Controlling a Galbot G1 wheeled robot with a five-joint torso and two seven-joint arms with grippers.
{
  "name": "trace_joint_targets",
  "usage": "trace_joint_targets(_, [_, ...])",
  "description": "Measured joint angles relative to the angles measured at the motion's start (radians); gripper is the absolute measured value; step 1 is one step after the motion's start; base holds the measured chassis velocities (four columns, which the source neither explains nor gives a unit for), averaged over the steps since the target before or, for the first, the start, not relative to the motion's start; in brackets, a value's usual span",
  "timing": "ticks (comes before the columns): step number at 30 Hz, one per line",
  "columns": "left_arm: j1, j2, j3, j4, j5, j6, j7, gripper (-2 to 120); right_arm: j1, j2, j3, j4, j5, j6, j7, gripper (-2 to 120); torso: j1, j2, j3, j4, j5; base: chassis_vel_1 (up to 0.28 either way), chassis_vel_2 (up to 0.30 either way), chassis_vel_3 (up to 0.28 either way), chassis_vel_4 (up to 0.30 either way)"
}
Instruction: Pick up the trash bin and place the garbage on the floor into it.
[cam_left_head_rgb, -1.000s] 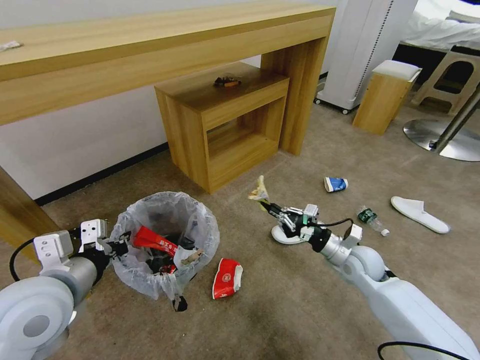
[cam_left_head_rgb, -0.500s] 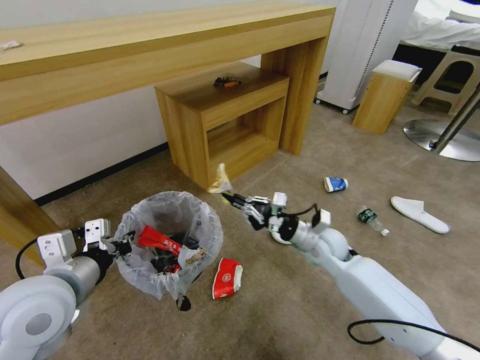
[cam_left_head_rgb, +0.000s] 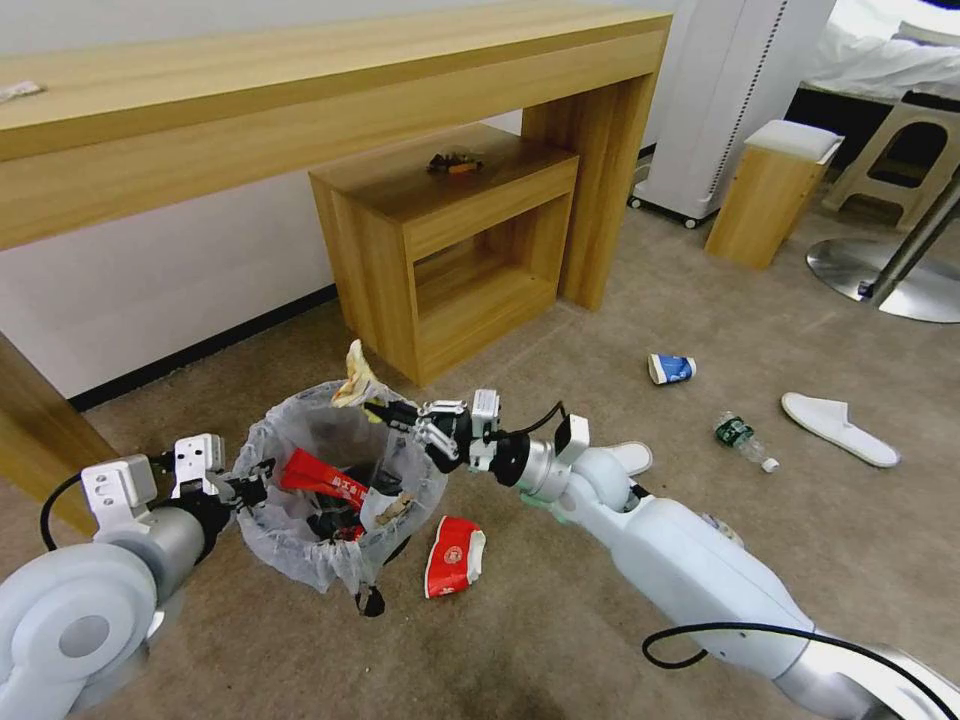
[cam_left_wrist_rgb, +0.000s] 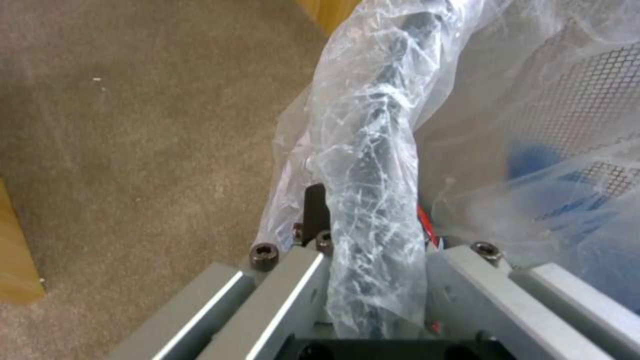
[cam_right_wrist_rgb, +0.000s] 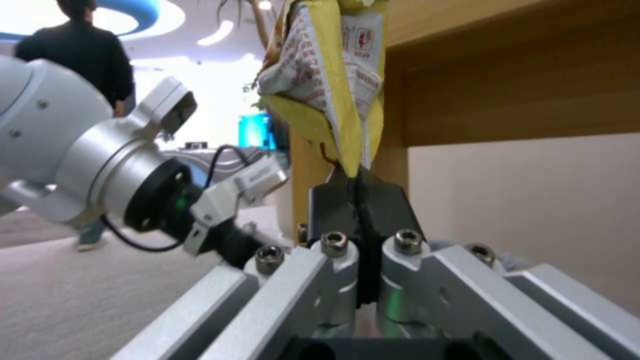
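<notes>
Beige floor (cam_left_head_rgb: 560, 620), mid-cleanup: right claw (cam_left_head_rgb: 378, 408) pinches a crumpled wrapper (cam_left_head_rgb: 352, 380) over the trash bin (cam_left_head_rgb: 300, 540), left claw (cam_left_head_rgb: 250, 487) clamps its rim. Next it probably just lets go.

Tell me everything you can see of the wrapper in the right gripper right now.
The wrapper is a crumpled yellow-and-white packet with small red print, creased and folded like thin foil or paper. It stands upright, pinched at its lower end by the shut right gripper, visible close up in the right wrist view. It hangs in the air above the far rim of the trash bin, touching only the gripper.
</notes>
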Motion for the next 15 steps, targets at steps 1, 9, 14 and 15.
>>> trace_joint_targets(1, [0.000, 0.001, 0.000, 0.000, -0.001, 0.000, 0.000, 0, -0.002, 0.001, -0.006, -0.002, -0.003, 0.000, -0.004, 0, 0.000, 0.000, 0.000, 0.0000, 0.0000, 0.000, 0.000, 0.000, 0.000])
trace_joint_targets(9, [0.001, 0.004, -0.005, -0.003, -0.002, 0.000, 0.001, 0, -0.008, -0.003, -0.017, -0.009, -0.018, -0.012, -0.034, 0, 0.000, 0.000, 0.000, 0.0000, 0.0001, 0.000, 0.000, 0.000, 0.000])
trace_joint_targets(14, [0.004, 0.006, -0.009, -0.005, -0.003, 0.000, 0.001, 0, -0.012, -0.011, -0.015, -0.009, -0.021, -0.022, -0.040, 6, 0.000, 0.000, 0.000, 0.0000, 0.0001, 0.000, 0.000, 0.000, 0.000])
trace_joint_targets(15, [0.004, 0.006, -0.009, -0.005, -0.003, 0.000, 0.001, 0, -0.012, -0.011, -0.015, -0.009, -0.021, -0.022, -0.040, 6, 0.000, 0.000, 0.000, 0.0000, 0.0001, 0.000, 0.000, 0.000, 0.000])
